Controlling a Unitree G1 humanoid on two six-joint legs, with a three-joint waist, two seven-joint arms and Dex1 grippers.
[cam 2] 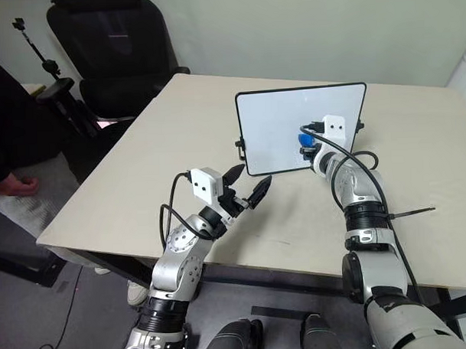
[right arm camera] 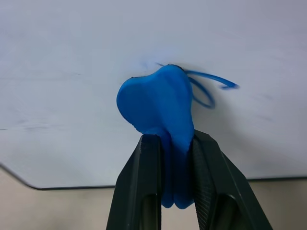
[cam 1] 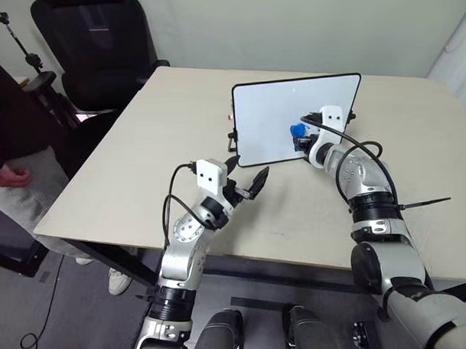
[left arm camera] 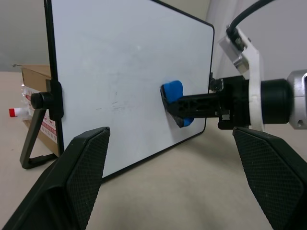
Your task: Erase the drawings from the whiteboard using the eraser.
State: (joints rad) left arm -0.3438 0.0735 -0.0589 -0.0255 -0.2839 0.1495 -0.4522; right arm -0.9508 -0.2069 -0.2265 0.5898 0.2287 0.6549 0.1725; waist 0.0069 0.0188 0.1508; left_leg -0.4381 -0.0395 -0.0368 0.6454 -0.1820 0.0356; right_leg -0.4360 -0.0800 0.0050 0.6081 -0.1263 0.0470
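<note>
right gripper (right arm camera: pixel 175 158): squeezes the blue eraser (right arm camera: pixel 158 103), pressed on the whiteboard (cam 1: pixel 269 116) | drawings (right arm camera: pixel 211 88): blue loops just beside the eraser | whiteboard: stands up on the table (cam 1: pixel 140 147) | left gripper (cam 1: pixel 247 178): fingers spread apart, holding nothing

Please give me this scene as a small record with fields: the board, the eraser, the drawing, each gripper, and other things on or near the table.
whiteboard: stands nearly upright on the table, propped from behind
eraser: bright blue, squeezed in the right gripper, pressed against the board face
drawings: blue loops, partly visible beside the eraser, not yet wiped off
right gripper: shut on the eraser
left gripper: open, empty, above the table in front of the board
cardboard box: behind the board
office chair: black, at the table's far left corner
person: at the left, one hand visible
</note>
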